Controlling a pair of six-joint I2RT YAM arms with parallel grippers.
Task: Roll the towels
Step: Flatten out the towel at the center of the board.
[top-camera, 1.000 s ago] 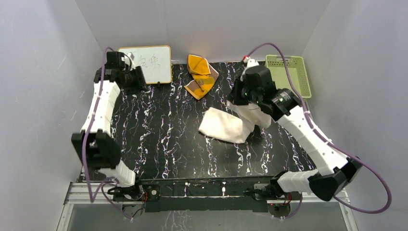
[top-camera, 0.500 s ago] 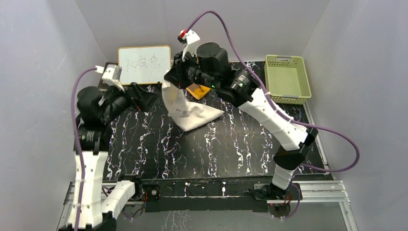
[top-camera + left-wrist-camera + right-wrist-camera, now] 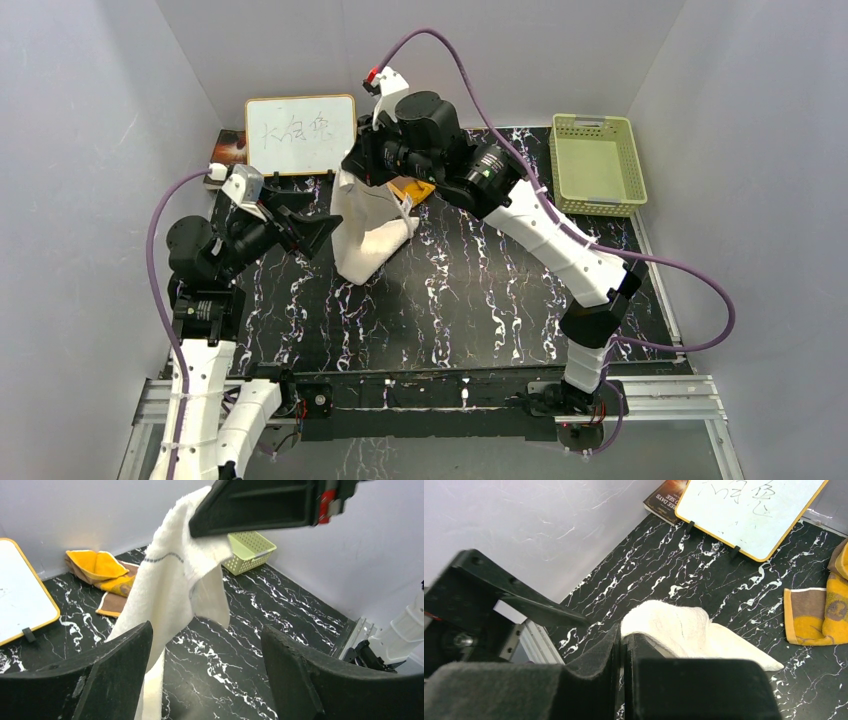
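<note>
Top external view: right pincer pinches the white towel aloft over the worktop (orange towel crumpled behind); left pincer, spread wide, likely must catch a hanging corner to spread it flat.

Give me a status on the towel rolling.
Done: nothing is rolled yet. In hand: the right gripper is shut on the white towel, which hangs unrolled; the left gripper is open beside it. Left: lay out and roll it, then the orange towel, crumpled at the back.
</note>
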